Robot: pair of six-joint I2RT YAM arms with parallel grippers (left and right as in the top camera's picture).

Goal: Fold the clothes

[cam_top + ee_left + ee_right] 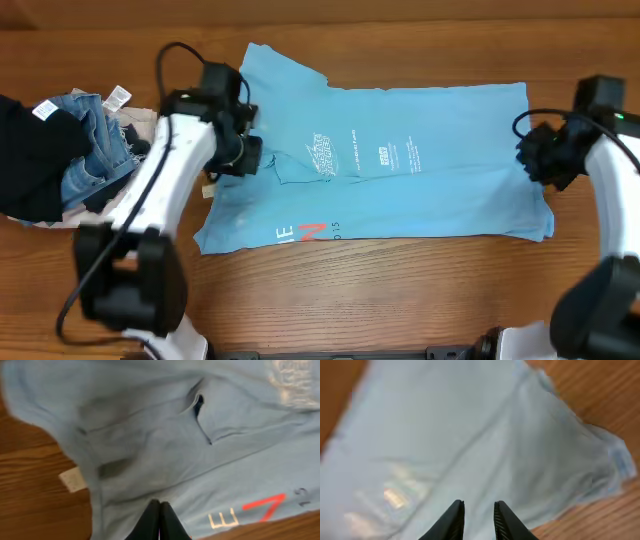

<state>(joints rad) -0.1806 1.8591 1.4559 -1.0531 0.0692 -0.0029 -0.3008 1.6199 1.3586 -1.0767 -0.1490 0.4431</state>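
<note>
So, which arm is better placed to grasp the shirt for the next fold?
Probably right: the right gripper hangs open over the edge of the T-shirt, while the left gripper is shut near the collar.

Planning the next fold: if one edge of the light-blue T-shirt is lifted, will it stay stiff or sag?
Probably sags: the T-shirt lies limp, softly creased. Likely light; the cloth looks thin. Pushed, it should bunch, as near its collar.

The left arm (165,180) and right arm (612,165) have white shells with black joints. Thin black cables (165,60) loop behind the left pincer (160,508) and right pincer (478,510). Their fingers (454,521) are black, tapered, seemingly ridged inside.
</note>
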